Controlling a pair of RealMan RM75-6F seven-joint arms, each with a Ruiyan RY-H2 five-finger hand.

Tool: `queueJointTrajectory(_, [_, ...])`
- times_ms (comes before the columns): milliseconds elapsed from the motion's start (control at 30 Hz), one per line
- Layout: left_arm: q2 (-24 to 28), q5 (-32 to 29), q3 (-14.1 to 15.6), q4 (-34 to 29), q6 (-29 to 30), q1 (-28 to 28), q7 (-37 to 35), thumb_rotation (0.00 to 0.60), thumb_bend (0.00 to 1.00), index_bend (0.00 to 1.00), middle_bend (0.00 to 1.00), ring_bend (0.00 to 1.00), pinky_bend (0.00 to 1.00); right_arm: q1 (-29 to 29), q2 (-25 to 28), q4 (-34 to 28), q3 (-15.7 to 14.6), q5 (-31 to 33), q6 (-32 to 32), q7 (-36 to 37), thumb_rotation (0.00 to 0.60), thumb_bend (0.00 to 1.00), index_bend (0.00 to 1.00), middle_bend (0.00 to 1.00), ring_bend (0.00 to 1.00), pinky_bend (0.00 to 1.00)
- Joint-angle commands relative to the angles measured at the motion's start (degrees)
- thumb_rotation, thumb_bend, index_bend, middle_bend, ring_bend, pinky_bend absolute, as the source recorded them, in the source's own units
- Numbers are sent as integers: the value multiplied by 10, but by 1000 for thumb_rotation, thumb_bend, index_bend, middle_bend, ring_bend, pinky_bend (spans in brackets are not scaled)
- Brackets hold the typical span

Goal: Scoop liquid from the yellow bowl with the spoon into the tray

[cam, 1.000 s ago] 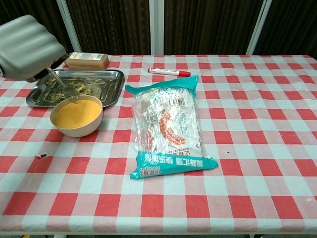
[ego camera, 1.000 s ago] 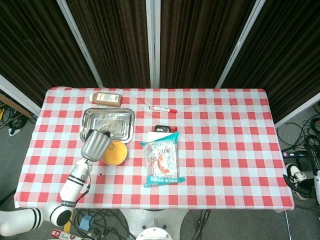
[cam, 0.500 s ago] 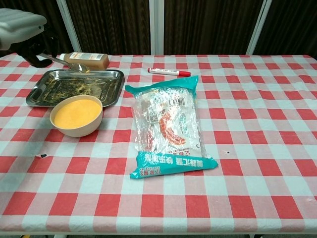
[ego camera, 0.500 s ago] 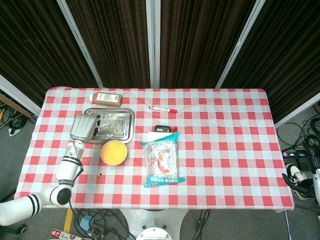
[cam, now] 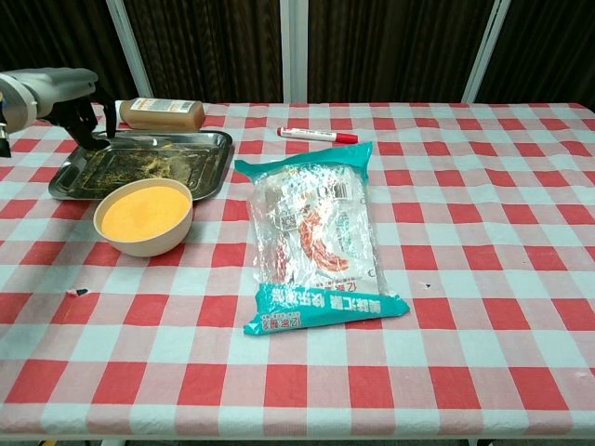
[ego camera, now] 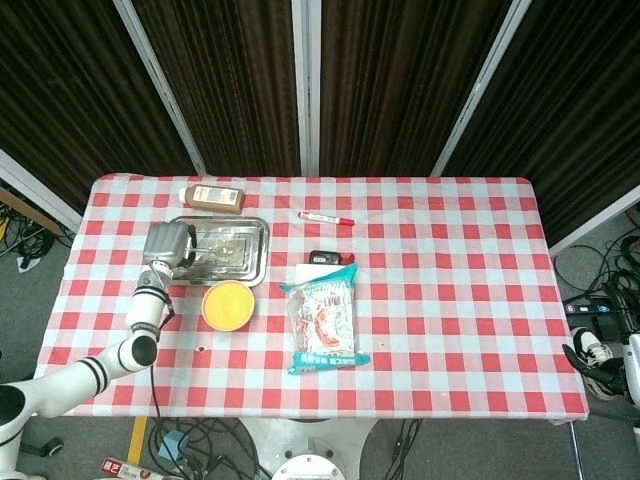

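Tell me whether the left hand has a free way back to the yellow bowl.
Probably yes. The left hand sits over the tray's left end, and the yellow bowl lies just in front of the tray with nothing standing between them.

Shiny metal tray (cam: 216,160) — glossy plastic packet (cam: 314,232) — on checked cloth tablecloth (cam: 483,223).

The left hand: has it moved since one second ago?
Yes. The left hand was over the yellow bowl; now it sits at the tray, at its left end, farther from the bowl.
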Motion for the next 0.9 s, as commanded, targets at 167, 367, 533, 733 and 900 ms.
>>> queueJointTrajectory(167, [-1,-23,15,-6,-3,-7,-6,600,339,355,737,729,950,-2,-1,4,0,2,1,5,438,174,44,245,39,162])
queueJointTrajectory(367, [44,-5,15,-66,27,15,-42,600,303,300,547,518,806,-1,2,6,1,1,1,9,437,176,44,245,39,162])
queueJointTrajectory(533, [115,79,24,-150,137,85,-107,600,296,299,427,379,566,2,13,10,0,6,-13,19,438,177,44,213,37,157])
queueJointTrajectory(733, [196,216,80,-235,278,191,-184,600,250,299,327,258,371,15,11,17,-4,-7,-30,43,438,193,44,156,1,103])
queueJointTrajectory(900, [234,301,129,-269,373,267,-223,600,182,299,319,243,302,19,4,18,-6,-17,-28,50,438,196,44,133,0,81])
